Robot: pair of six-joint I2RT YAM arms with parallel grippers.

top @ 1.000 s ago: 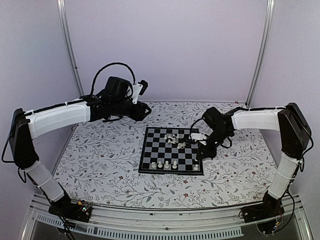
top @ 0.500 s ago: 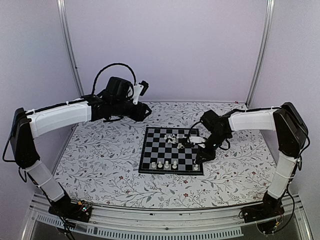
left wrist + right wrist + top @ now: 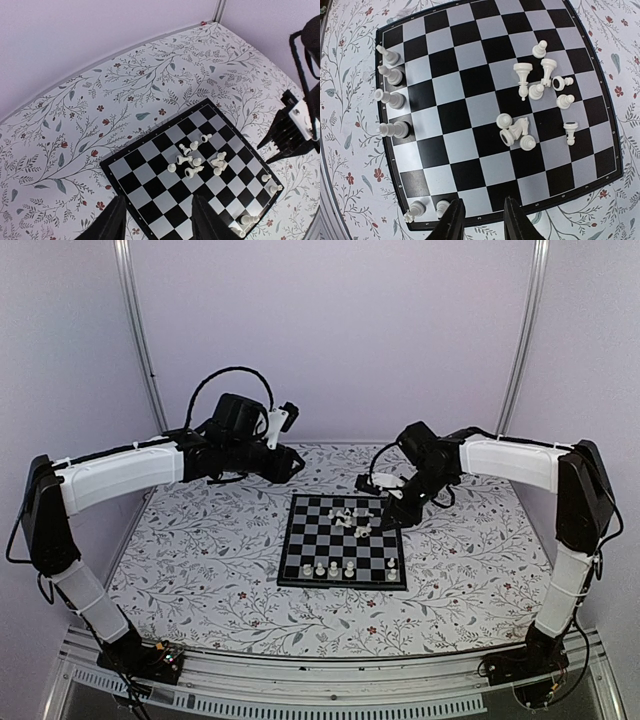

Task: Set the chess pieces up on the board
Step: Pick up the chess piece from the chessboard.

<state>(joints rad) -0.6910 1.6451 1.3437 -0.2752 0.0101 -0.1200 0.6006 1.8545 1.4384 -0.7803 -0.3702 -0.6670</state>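
The black-and-grey board [image 3: 312,540] lies mid-table. Several white chess pieces [image 3: 349,518] lie jumbled on its far half, some tipped over. Several others stand along its near edge [image 3: 328,568], and one stands at the near right corner [image 3: 392,574]. My right gripper [image 3: 384,524] hovers over the board's right side, open and empty. In the right wrist view its fingers [image 3: 452,220] frame the board's edge, with the jumble [image 3: 517,131] ahead and standing pieces [image 3: 391,98] at the left. My left gripper [image 3: 294,462] hangs high behind the board, open and empty [image 3: 162,225].
The floral table surface [image 3: 200,550] surrounds the board. Metal frame posts [image 3: 140,340] and pale walls close in the back and sides. In the left wrist view the right arm's gripper [image 3: 291,134] shows beside the board [image 3: 145,175].
My right gripper has lifted from the board's near right corner and moved back toward the far right side, beside the jumbled pieces. The left arm has barely moved.
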